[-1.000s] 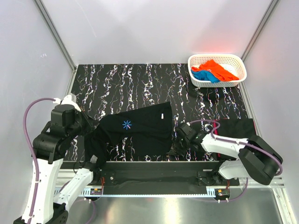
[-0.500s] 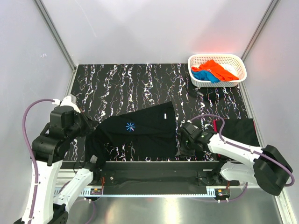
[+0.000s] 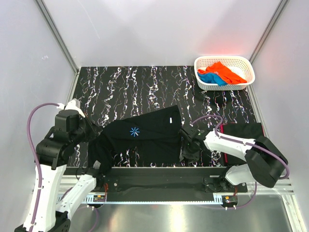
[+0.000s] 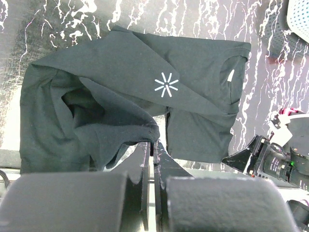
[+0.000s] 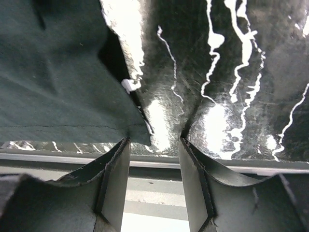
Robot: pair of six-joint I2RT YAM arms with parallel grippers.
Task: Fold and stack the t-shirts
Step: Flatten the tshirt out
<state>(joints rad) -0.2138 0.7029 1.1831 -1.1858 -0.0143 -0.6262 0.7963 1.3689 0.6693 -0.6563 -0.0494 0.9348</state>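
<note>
You were early in the job. The black t-shirt point(image 3: 145, 137) lay on the marbled table point(image 3: 125, 87) in the lower middle of the top view, starburst mark point(image 3: 134, 131) facing up. Most of it was spread flat, but its left part was bunched and lifted, with no clean fold made. Your left gripper point(image 4: 153, 147) had its fingers pressed together on a pinch of that bunched cloth, at the bottom centre of the left wrist view. Your right gripper point(image 5: 154, 164) sat low at the shirt's right hem corner. Its fingers point(image 5: 116, 179) stood apart with bare table between them, gripping nothing. The hem corner reached the tip of the finger on the left of that frame, though I could not tell whether it touched. In the white basket point(image 3: 241, 59) at the upper right, the orange t-shirt point(image 3: 222, 68) and the blue t-shirt point(image 3: 212, 78) lay crumpled and waiting. A dark flat cloth point(image 3: 244, 133) with a red edge lay at the lower right beside your right arm, which I judged to be the start of the stack. So one piece at most was done, one was in hand, and at least two remained.
</note>
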